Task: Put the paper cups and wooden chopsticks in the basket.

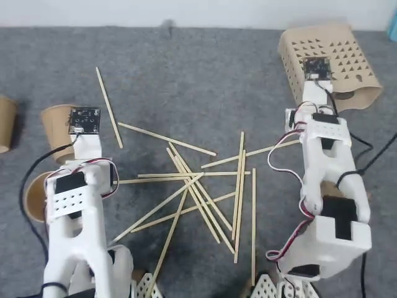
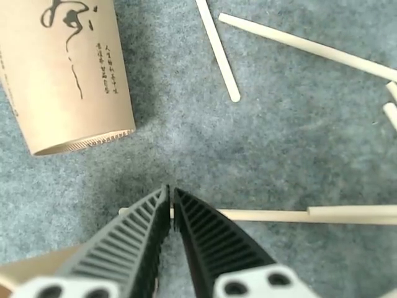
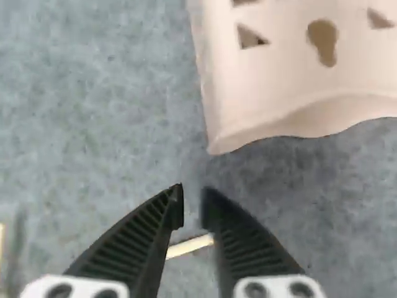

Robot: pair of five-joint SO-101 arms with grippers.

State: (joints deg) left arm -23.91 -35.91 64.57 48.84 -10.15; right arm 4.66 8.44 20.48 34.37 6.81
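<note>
Several wooden chopsticks (image 1: 198, 192) lie scattered across the middle of the grey carpet. One paper cup (image 1: 57, 127) lies on its side just left of my left wrist, a second (image 1: 5, 121) at the left edge, a third (image 1: 34, 195) beside the left arm. My left gripper (image 2: 172, 194) is shut with nothing in it, above one chopstick (image 2: 279, 215), with the cup (image 2: 68, 74) a little ahead. The beige perforated basket (image 1: 329, 56) lies on its side at the back right. My right gripper (image 3: 192, 192) hovers just before the basket's rim (image 3: 279, 81), jaws slightly apart, a chopstick end (image 3: 189, 246) on the carpet beneath.
The right arm (image 1: 329, 186) stretches from the front edge toward the basket. The left arm (image 1: 74, 211) stands at the front left. Bare carpet lies behind the chopsticks, between the cups and the basket.
</note>
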